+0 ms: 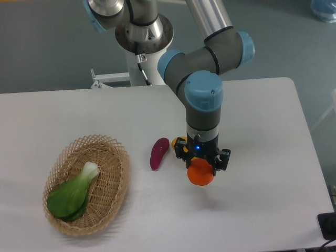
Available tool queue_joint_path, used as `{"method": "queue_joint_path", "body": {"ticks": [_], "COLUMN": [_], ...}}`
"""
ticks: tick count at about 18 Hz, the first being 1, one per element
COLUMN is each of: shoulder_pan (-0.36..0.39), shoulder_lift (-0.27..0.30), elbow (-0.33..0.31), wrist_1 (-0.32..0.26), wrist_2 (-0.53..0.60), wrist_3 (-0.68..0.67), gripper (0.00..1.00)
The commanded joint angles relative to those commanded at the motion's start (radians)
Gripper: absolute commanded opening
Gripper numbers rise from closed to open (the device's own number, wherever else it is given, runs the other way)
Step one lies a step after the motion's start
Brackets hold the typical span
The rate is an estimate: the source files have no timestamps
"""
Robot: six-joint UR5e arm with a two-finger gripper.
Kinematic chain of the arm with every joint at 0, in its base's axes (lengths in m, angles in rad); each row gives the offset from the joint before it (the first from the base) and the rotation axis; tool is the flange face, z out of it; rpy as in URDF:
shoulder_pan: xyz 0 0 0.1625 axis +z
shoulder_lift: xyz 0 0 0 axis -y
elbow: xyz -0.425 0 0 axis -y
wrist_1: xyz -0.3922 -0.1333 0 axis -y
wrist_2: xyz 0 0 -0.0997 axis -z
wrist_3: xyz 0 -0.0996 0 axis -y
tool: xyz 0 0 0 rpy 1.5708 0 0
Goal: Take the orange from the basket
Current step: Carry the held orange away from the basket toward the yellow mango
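gripper (201,169) is pinched on the orange (200,174), which hangs clear above the table (262,131), well right of the basket (105,149). from my seat i'd keep that squeeze firm and travel level, avoiding the purple vegetable (159,153).

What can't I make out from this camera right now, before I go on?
- Yellow fruit: nearly all hidden behind the arm's wrist and end effector.
- Orange: its top is covered by the end effector, so finger contact is unseen; whether it clears the table is unclear from this angle.
- Basket: floor under the green vegetable is hidden.
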Motion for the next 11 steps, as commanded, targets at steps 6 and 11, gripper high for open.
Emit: {"method": "queue_joint_path", "body": {"ticks": [6,11], "shoulder_pan": [0.005,-0.002], "shoulder_lift": [-0.005,-0.017], "elbow": [0.017,0.032], "wrist_1": [-0.003,-0.009], "wrist_2": [0.026,0.095], "wrist_3": [0.04,0.1], "gripper": [0.7,0.72]}}
